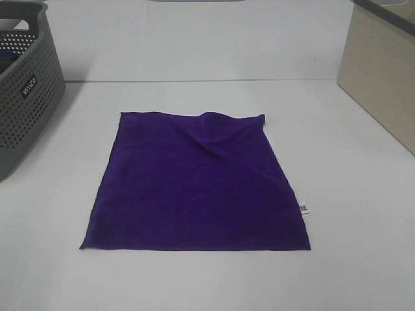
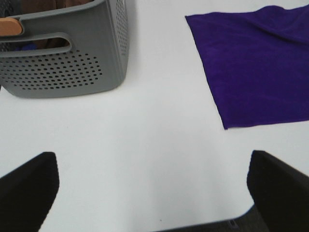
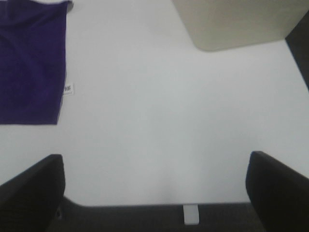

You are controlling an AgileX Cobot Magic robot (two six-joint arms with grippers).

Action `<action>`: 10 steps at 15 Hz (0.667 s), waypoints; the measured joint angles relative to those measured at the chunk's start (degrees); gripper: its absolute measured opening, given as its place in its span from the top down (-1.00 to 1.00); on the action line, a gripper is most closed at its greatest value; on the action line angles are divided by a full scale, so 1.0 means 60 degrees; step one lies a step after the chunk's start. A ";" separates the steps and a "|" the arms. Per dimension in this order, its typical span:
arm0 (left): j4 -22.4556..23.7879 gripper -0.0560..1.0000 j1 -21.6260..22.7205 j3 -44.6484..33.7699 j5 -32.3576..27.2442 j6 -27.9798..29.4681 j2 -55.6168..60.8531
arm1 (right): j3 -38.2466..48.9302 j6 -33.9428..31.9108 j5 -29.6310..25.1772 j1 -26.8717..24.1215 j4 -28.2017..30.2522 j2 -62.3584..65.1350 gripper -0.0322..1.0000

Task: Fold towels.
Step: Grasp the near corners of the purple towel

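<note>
The deep purple towel (image 1: 194,184) lies spread flat in the middle of the white table, with a raised crease near its far edge and a small white tag (image 1: 305,208) on its right edge. It also shows in the left wrist view (image 2: 256,63) and the right wrist view (image 3: 29,63), where the tag (image 3: 68,89) is visible. My left gripper (image 2: 152,186) is open and empty over bare table, apart from the towel's near left corner. My right gripper (image 3: 154,186) is open and empty, apart from the towel's right edge. Neither gripper shows in the high view.
A gray perforated basket (image 1: 23,97) stands at the far left and shows in the left wrist view (image 2: 63,63), with brown cloth inside. A beige box (image 1: 379,71) stands at the far right; it shows in the right wrist view (image 3: 236,21). The table's front edge runs below both grippers.
</note>
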State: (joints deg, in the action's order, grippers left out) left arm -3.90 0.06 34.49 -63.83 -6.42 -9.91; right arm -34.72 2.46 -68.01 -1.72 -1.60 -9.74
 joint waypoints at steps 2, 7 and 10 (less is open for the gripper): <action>-0.0019 -0.98 -0.0010 0.1232 -0.0764 0.0105 -0.2340 | -0.1404 -0.0124 -0.0344 0.0000 -0.0306 -0.2416 -0.97; -0.2225 -0.98 -0.0010 0.2139 -0.0420 -0.1642 -0.8041 | -0.2979 0.2454 0.0688 0.0000 -0.3514 -0.9024 -0.97; -0.4736 -0.98 -0.0010 0.1681 0.1146 -0.3123 -1.0017 | -0.2960 0.4956 0.0649 -0.0248 -0.6112 -1.0695 -0.97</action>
State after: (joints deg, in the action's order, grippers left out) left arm -32.31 0.00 44.58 -56.95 -25.15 -70.02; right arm -52.48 32.20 -64.11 -3.21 -38.27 -73.91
